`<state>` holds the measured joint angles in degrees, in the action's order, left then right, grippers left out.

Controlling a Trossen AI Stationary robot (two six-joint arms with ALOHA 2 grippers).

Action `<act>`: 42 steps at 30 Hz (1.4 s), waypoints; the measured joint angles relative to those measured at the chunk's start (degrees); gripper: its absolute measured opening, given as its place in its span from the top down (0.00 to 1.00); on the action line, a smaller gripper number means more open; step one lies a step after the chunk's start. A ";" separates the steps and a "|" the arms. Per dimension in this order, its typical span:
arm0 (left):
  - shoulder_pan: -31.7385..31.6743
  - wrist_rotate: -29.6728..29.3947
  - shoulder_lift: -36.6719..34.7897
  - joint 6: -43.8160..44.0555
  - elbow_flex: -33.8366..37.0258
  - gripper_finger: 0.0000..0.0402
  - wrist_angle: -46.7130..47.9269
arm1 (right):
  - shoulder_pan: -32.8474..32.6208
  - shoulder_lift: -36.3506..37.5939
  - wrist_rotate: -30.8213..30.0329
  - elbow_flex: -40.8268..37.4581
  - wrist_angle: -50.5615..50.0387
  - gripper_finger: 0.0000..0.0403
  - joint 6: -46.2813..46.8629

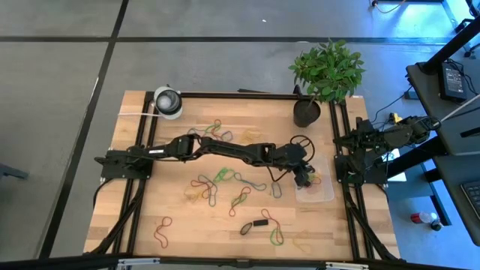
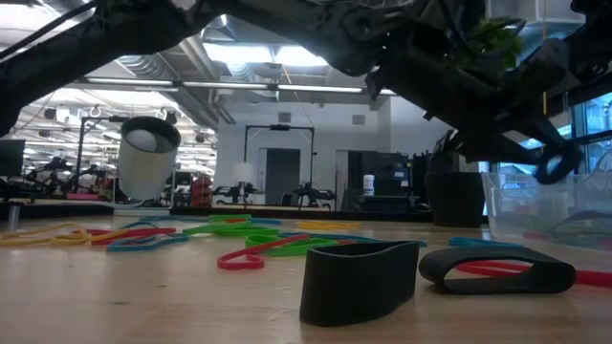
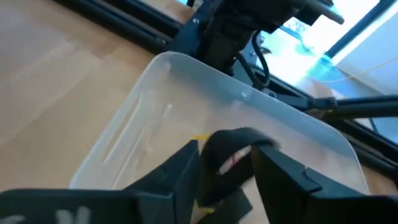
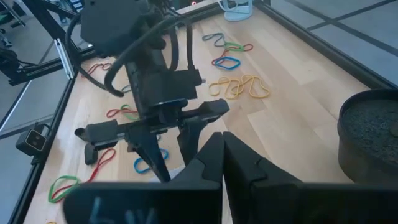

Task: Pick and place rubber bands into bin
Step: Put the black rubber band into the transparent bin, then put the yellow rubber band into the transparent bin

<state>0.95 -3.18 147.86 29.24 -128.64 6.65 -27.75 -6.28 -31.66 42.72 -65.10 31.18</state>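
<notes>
Many coloured rubber bands (image 1: 217, 180) lie loose on the wooden table; two broad dark ones (image 2: 361, 277) stand on edge near the front. The clear bin (image 1: 324, 191) sits at the table's right side, with yellowish bands (image 3: 199, 138) inside. My left gripper (image 1: 304, 176) reaches across the table and hangs just over the bin (image 3: 186, 81), its fingers open. A dark rubber band (image 3: 233, 146) curls in the gap between them. My right gripper (image 4: 222, 149) waits shut by the table's right edge. My left gripper has the dark band's loop (image 3: 217, 163) between its parted fingers, over the inside of the bin. The fingers slant down from the table's left. Whether the band still touches a finger (image 3: 180, 168), I cannot tell.
A black plant pot (image 1: 307, 112) stands at the far right, close behind the bin. A white-and-grey roll (image 1: 168, 101) stands at the far left corner. Black frame rails (image 1: 341, 150) run along the table's sides. Bare wood shows at the near left.
</notes>
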 joint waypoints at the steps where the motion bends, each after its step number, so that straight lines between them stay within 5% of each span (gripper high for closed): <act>1: -0.24 0.49 -0.41 0.02 0.00 0.62 0.09 | 0.00 0.00 -0.02 0.00 0.00 0.99 0.02; 11: -4.11 10.49 -6.30 1.74 0.00 0.66 16.60 | -0.02 0.00 -0.02 0.00 1.45 0.99 0.56; 17: -4.98 10.30 -12.15 -10.93 -0.02 0.86 26.99 | 0.00 -1.81 -0.17 0.00 5.29 0.99 -1.64; 19: -4.37 10.69 -13.23 -16.90 -0.01 0.96 27.15 | -0.01 -4.15 -0.56 0.00 5.54 0.99 -1.62; 26: -3.95 15.43 -14.19 -26.22 1.23 1.00 31.82 | 0.85 -19.42 -3.23 0.02 13.02 1.00 -1.59; 34: -3.98 22.84 -17.79 -27.48 15.92 1.00 27.35 | 3.54 -33.60 -7.67 0.02 22.32 1.00 3.46; 42: -3.91 20.13 -35.83 -23.96 46.46 1.00 6.37 | 5.99 -42.04 -7.71 0.04 37.92 0.99 3.52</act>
<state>-2.96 16.94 112.03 5.27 -82.18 13.02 -21.76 -48.33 -39.37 42.76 -27.18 34.70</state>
